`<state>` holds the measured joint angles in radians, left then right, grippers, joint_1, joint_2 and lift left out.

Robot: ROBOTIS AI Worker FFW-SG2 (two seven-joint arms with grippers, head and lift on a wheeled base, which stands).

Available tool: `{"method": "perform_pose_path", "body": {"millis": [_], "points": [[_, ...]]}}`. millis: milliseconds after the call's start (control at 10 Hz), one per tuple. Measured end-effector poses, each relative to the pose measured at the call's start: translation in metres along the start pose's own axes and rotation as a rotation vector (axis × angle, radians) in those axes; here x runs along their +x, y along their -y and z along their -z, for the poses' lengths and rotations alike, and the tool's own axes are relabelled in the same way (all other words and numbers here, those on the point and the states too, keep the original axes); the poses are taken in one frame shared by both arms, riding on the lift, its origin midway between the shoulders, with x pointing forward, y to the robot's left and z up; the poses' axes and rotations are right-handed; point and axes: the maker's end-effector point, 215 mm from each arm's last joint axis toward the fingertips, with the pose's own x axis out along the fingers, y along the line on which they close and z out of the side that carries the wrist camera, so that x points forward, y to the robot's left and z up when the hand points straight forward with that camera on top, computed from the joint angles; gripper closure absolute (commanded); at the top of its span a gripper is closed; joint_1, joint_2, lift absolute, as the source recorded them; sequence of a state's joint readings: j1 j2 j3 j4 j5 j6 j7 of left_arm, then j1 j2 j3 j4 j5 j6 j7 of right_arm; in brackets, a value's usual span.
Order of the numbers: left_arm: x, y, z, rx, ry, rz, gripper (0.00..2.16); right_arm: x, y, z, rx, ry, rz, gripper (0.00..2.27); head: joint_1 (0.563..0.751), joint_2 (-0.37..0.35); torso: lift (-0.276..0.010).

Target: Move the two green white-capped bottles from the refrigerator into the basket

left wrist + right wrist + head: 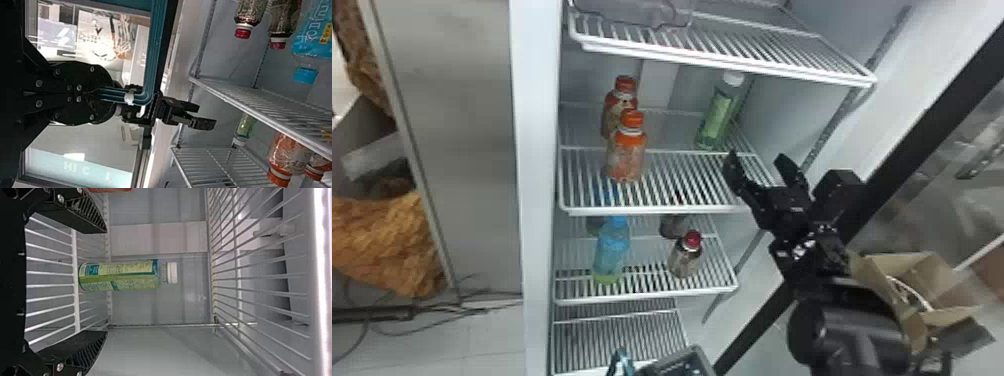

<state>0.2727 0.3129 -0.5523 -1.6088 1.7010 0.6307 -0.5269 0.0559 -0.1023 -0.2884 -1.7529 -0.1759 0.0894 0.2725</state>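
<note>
My right gripper [757, 157] stands open before the middle shelf, near its right front corner. A green white-capped bottle [718, 117] stands farther back on that shelf, upright and untouched. In the right wrist view the bottle [119, 275] appears beyond the parted fingers of my right gripper [106, 282], with nothing held between them. My left gripper [111, 94] is shut and holds nothing visible, outside the refrigerator. The green bottle [245, 126] also shows beyond the right arm in the left wrist view.
Two orange-capped bottles [626, 155] stand left on the same shelf [682, 209]. The wire shelf above [732, 62] overhangs the green bottle. A blue bottle [612, 250] and red-capped bottles [686, 257] stand below. An open cardboard box [922, 315] is at right, past the door frame.
</note>
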Motion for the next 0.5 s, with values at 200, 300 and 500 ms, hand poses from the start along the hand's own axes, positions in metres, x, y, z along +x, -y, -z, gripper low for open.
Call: {"method": "perform_pose_path", "body": {"millis": [200, 300, 500], "points": [[0.001, 0.0, 0.001, -0.001, -0.005, 0.0, 1.22, 0.015, -0.003, 0.009, 0.031, -0.011, -0.01, 0.13, 0.695, -0.35, -0.004], [0.001, 0.001, 0.001, -0.001, -0.006, 0.001, 1.21, 0.022, -0.01, 0.012, 0.04, -0.016, -0.025, 0.13, 0.695, -0.35, -0.004], [0.002, 0.001, 0.001, 0.001, -0.007, 0.002, 1.22, 0.038, -0.021, 0.011, 0.048, -0.01, -0.045, 0.13, 0.695, -0.35, -0.004]]}}
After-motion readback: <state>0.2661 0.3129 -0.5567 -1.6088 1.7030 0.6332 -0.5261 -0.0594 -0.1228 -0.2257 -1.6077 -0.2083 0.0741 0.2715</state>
